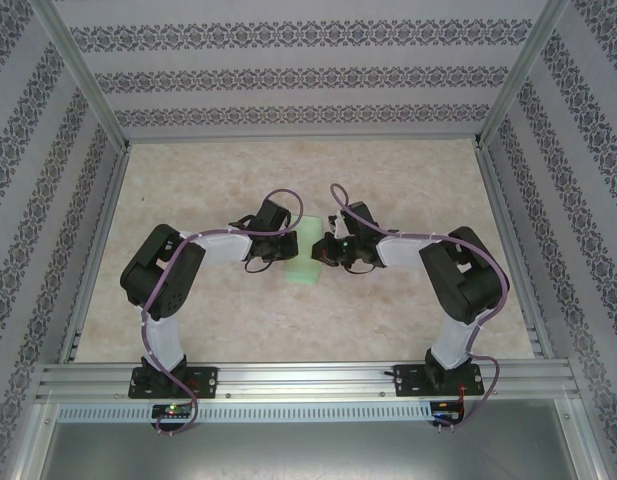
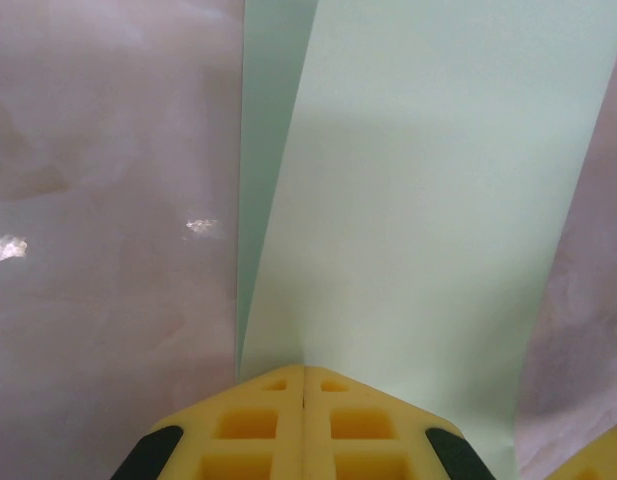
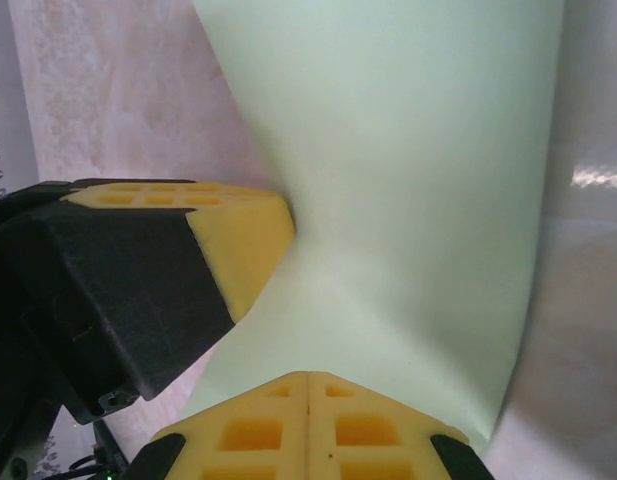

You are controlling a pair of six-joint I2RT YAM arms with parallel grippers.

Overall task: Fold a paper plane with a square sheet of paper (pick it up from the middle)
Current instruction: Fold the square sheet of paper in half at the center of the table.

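The square sheet of paper [image 1: 306,262] is pale green and lies folded into a narrow strip between my two grippers on the middle of the table. In the left wrist view the sheet [image 2: 428,200] runs forward from my left gripper [image 2: 305,370], which is shut on its near edge, with a second layer showing at the left. My right gripper [image 3: 308,375] is shut on the sheet [image 3: 418,180] from the opposite side. A yellow finger [image 3: 238,235] of the left gripper touches the paper there. From above, the left gripper [image 1: 293,245] and right gripper [image 1: 325,250] stand close together.
The beige marbled table top [image 1: 218,320] spreads around the arms. Aluminium rails [image 1: 308,375] border the near edge and sides, and patterned walls [image 1: 288,70] close in the back and both flanks.
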